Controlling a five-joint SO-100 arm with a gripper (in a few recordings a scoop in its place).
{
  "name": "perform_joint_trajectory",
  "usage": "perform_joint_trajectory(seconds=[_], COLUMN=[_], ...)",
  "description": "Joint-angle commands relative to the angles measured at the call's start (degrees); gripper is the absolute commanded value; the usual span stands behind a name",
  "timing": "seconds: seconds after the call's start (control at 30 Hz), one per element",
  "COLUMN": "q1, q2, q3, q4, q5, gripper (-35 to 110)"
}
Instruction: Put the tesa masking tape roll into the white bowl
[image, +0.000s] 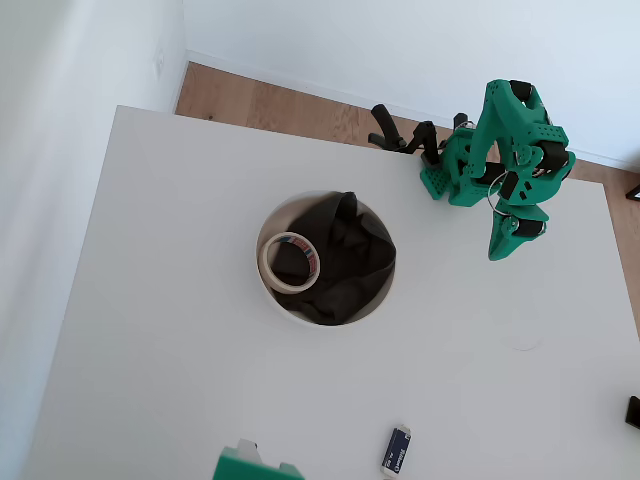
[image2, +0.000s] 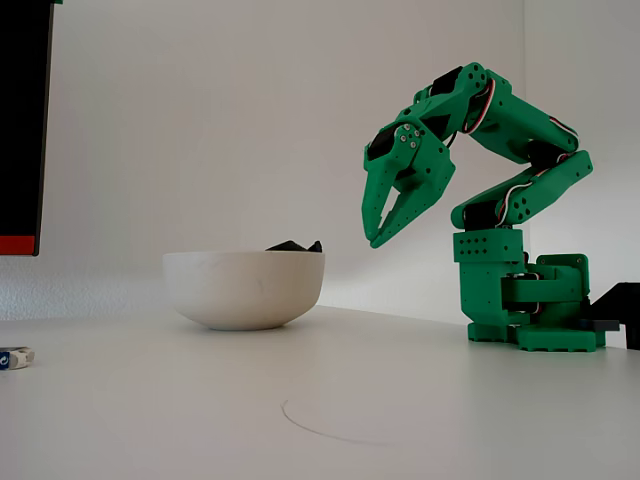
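The tape roll (image: 289, 262) lay inside the white bowl (image: 268, 226) on dark cloth (image: 350, 262), against the left wall in the overhead view. The green gripper (image2: 377, 240) hung well apart, jaws shut, empty, above the table (image: 150, 330).

Open white table (image: 160, 330) surrounds the white bowl (image2: 243, 288), whose inside is crowded by dark cloth (image: 345, 262) and the tape roll (image: 290, 262), while a small blue-labelled object (image: 396, 451) lies well apart near the table edge.
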Motion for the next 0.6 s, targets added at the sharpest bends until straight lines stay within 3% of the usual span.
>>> perform_joint_trajectory(seconds=[0.0, 0.33, 0.57], q1=[-1.7, -4.0, -1.7], q2=[7.8, 31.7, 31.9], q3=[5.6, 16.3, 16.2], q4=[-1.2, 8.8, 8.7], q5=[0.7, 1.6, 1.1], gripper=[-8, -8, -8])
